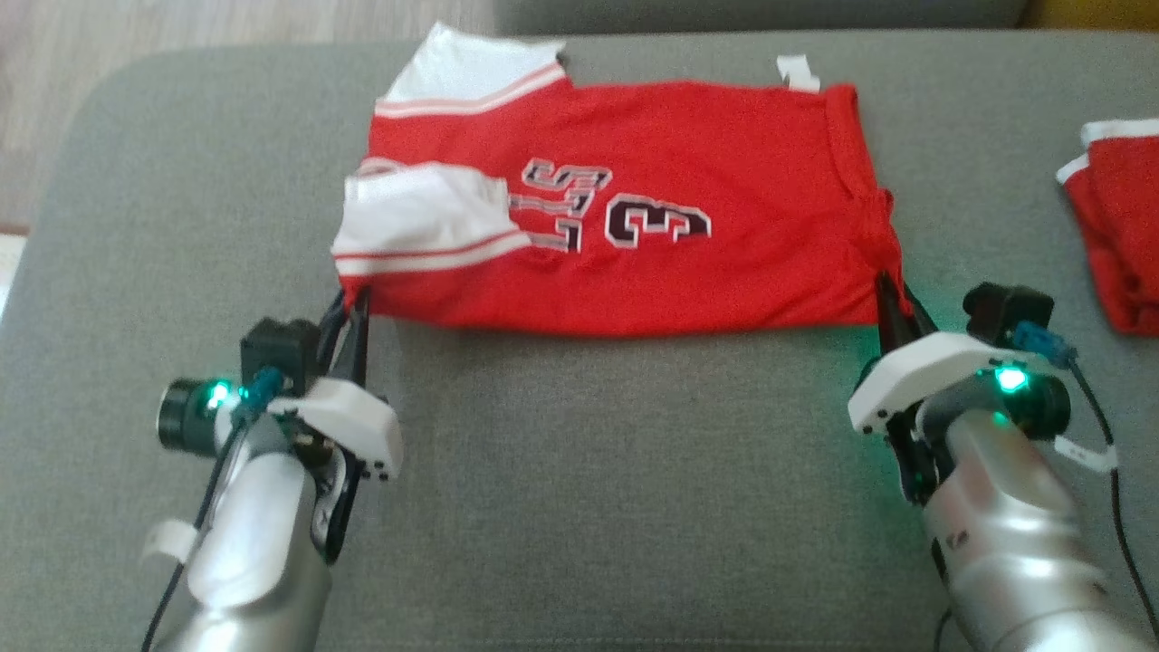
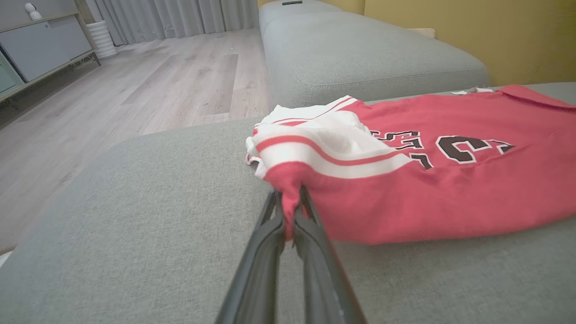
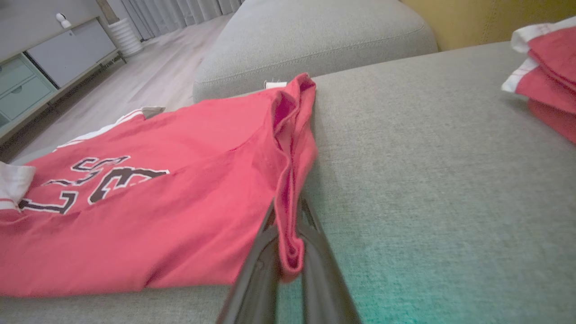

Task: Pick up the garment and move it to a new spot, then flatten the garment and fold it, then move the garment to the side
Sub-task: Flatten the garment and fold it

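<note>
Garment [image 1: 634,208] lay spread on the grey cushion [image 1: 589,507], with its long axis running left to right across the robot's front. The white sleeve end was to the left and the hem end to the right. The near long edge faced the robot.

You had the left gripper [image 1: 355,303] at the near left corner. Its fingers were pressed together on a bunch of red cloth just under the white striped sleeve. You had the right gripper [image 1: 892,299] at the near right corner. In the right wrist view a rolled fold of hem sat pinched between its fingers. Each arm was on its own corner, so neither had the advantage.

Judgement: the garment lay wholly beyond the fingertips, away from the robot, so the fold would most likely hinge about the long axis. The near edge would then go up and over towards the far edge. You would need both hands to travel together, or the edge would skew.

A second red garment [image 1: 1118,235] lay well apart to the right, out of that path.
</note>
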Controlling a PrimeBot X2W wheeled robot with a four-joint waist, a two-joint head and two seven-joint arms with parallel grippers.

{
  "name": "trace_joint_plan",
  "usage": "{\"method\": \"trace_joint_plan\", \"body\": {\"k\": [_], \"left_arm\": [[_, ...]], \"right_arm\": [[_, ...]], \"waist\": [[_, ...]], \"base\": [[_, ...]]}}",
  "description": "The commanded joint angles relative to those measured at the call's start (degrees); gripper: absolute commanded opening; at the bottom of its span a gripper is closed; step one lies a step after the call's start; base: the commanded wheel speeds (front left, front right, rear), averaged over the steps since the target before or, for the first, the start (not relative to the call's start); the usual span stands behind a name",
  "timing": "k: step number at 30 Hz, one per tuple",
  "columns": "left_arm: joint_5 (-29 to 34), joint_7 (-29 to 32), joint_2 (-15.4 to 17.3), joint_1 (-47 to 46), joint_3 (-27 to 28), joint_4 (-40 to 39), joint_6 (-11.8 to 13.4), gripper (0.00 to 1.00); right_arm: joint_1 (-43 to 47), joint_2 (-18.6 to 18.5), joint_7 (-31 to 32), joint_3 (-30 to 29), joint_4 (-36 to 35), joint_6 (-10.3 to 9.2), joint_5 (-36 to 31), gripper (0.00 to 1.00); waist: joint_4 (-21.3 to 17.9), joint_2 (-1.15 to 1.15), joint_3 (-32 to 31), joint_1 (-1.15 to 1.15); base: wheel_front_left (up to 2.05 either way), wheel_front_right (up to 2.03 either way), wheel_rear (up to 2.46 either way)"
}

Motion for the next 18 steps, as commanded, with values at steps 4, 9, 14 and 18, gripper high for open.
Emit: {"method": "trace_joint_plan", "body": {"k": [4,9,14,18], "left_arm": [[-1.0,-0.3,1.6,1.8,2.0,-1.2,-0.3,0.00],[-1.9,-0.3,2.1,5.7,2.0,-0.7,-1.2,0.00],[-2.7,0.1,2.3,9.9,0.9,-0.3,-2.5,0.00],[-3.2,0.5,2.1,12.3,0.0,-0.8,-3.0,0.00]], "right_arm": [[3.3,0.4,-0.6,0.7,-2.2,-0.05,0.7,0.00],[8.1,0.4,1.7,-0.5,-3.4,-0.05,1.3,0.00],[14.1,0.4,4.8,-0.8,-7.1,-0.05,2.5,0.00],[19.0,0.4,7.3,-1.3,-12.0,-0.05,3.8,0.00]], "waist": [[-0.5,0.00,-4.5,0.00],[-0.6,0.00,-8.2,0.00],[-0.6,0.00,-10.6,0.00],[-0.6,0.00,-11.0,0.00]], "base": [[0.00,0.00,0.00],[0.00,0.00,0.00],[0.00,0.00,0.00],[0.00,0.00,0.00]]}}
